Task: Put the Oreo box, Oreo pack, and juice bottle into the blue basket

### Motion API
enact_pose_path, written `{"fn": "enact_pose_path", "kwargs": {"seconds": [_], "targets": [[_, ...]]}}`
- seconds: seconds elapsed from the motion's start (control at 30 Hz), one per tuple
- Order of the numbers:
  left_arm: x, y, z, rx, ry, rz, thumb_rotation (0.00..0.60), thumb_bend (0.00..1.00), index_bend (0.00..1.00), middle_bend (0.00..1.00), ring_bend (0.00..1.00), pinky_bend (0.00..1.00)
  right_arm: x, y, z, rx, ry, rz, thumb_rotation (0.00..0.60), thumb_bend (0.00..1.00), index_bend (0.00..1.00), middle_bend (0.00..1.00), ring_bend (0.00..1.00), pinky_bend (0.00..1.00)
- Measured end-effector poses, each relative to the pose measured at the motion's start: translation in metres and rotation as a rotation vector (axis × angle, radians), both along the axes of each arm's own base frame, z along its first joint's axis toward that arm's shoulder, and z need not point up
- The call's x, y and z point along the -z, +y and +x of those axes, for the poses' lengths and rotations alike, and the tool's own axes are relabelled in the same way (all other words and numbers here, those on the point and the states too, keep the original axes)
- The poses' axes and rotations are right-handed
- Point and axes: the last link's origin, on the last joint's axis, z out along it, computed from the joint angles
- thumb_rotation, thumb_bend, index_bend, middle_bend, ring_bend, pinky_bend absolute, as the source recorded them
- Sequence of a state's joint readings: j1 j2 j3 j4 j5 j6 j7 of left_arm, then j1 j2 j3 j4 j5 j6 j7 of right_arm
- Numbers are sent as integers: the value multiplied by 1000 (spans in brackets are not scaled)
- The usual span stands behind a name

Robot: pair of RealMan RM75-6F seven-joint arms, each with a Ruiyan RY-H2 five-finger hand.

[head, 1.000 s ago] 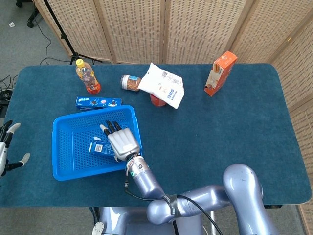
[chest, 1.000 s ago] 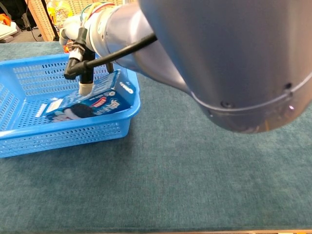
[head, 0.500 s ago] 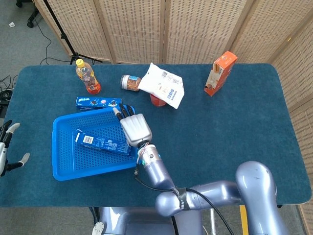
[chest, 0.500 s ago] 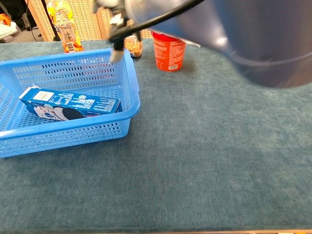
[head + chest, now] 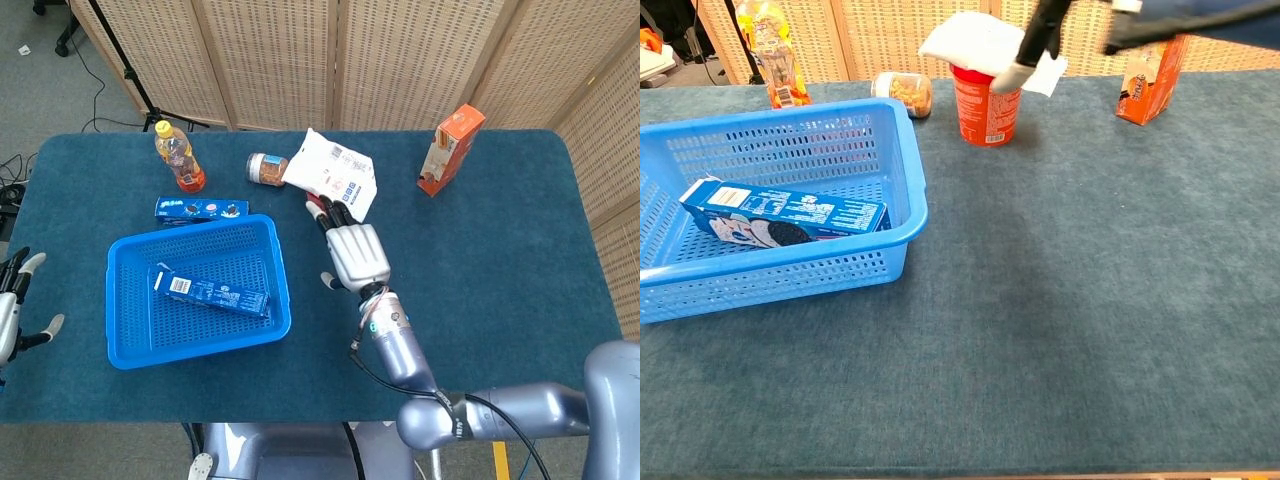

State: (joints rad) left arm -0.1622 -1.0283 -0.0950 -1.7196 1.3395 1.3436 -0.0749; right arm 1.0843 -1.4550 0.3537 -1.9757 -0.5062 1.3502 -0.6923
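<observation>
Bare cloth right of blue basket

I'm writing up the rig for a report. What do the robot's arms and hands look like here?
The right arm is glossy silver-blue metal with rounded joints and a black cable along it. Its robot hand has a pale silver back and dark fingers with light tips. The left robot hand, at the frame edge, shows pale fingers with dark segments.
</observation>
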Motion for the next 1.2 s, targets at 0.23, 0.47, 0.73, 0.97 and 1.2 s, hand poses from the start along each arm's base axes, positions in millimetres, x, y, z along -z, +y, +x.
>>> {"fn": "enact_pose_path", "kwargs": {"seconds": [0.23,0.47,0.73,0.97,1.2], "targets": [[5,0,1,1,28,-7,600,285,34,0,0,44,-24,23,-45,23,-133,-40,600,234,0,0,0,479],[8,0,1,2,57,-3,600,285,34,0,0,44,-42,46,-89,42,-211,-121,600,234,0,0,0,464],[12,-1,1,6,104,8,600,285,34,0,0,44,-52,83,-157,21,-160,-213,600,234,0,0,0,464],[19,-3,3,15,146,3,600,285,34,0,0,44,-57,119,-210,17,-44,-297,600,234,0,0,0,464],[23,-4,6,29,180,13,600,285,34,0,0,44,-57,139,-234,41,-79,-313,600,234,0,0,0,464]]}}
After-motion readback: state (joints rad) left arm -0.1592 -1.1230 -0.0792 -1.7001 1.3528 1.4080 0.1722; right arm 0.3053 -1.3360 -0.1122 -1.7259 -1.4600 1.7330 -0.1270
